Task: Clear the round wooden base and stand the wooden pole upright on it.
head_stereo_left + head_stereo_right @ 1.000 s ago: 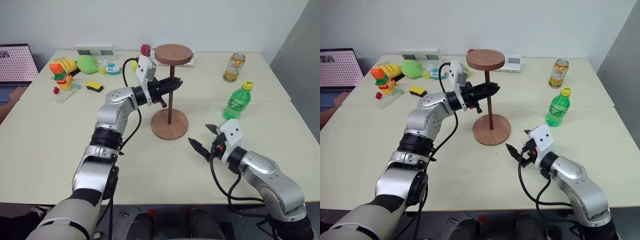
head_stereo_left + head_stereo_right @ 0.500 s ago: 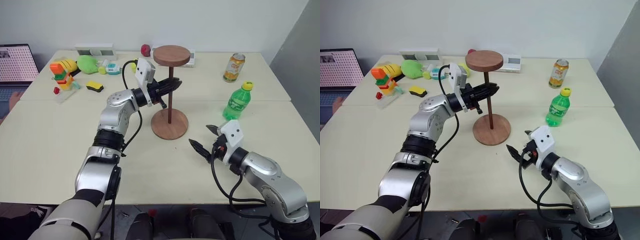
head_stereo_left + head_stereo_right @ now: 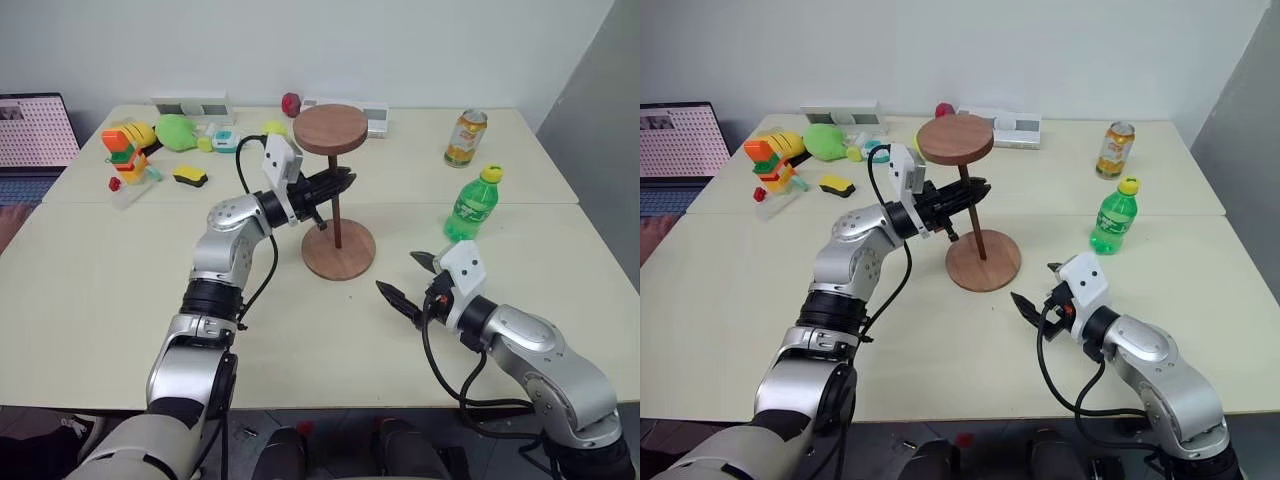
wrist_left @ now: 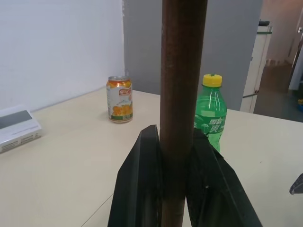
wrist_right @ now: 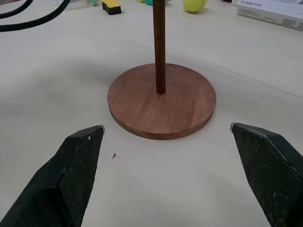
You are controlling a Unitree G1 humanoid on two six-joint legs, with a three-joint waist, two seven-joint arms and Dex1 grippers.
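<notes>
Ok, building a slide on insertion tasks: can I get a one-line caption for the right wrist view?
Open right gripper faces the round wooden base, with the wooden pole standing at its centre.

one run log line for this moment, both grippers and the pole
left gripper: shut on wooden pole | pole: foot on round wooden base, leaning | right gripper: open, empty, near base

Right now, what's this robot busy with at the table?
Its left claw is shut on the wooden pole, whose lower end sits at the middle of the round wooden base, with the smaller disc on top. The right claw waits open beside the base, holding nothing.
</notes>
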